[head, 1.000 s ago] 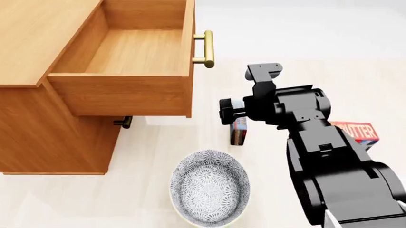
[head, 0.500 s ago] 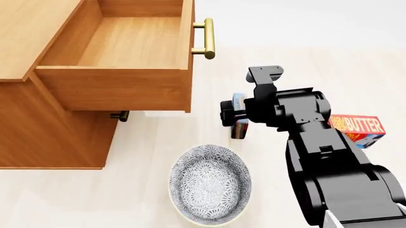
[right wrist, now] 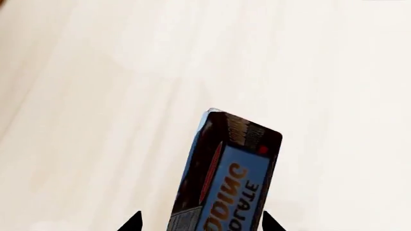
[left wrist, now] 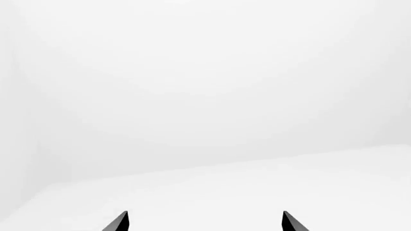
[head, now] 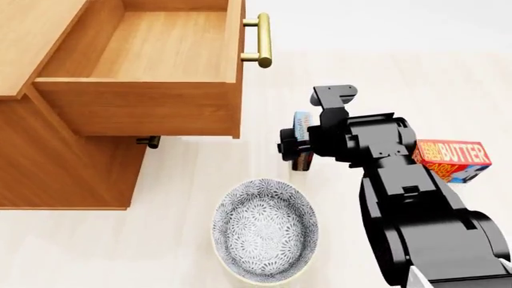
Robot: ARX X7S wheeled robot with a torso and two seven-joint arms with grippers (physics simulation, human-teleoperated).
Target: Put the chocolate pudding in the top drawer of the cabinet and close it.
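Pudding [right wrist: 224, 178] sits on edge in the open right hand [head: 294, 144], not yet lifted, its long axis running out from the fingers. The open top drawer [head: 160, 57] lies up and left. Left hand [left wrist: 204, 222] gapes empty.

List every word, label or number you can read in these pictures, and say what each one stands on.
"BUTTER" on the red-orange butter box beside the right arm, head view. A smaller line above it is too small to read.
"...DING" and "...OLATE", partial and upside down, on the blue face of the chocolate pudding between the right pincer's open fingers, right wrist view.
Red lettering on the pudding's dark end is too blurred to read.
No text on the cabinet, the patterned bowl, or in the left wrist view.
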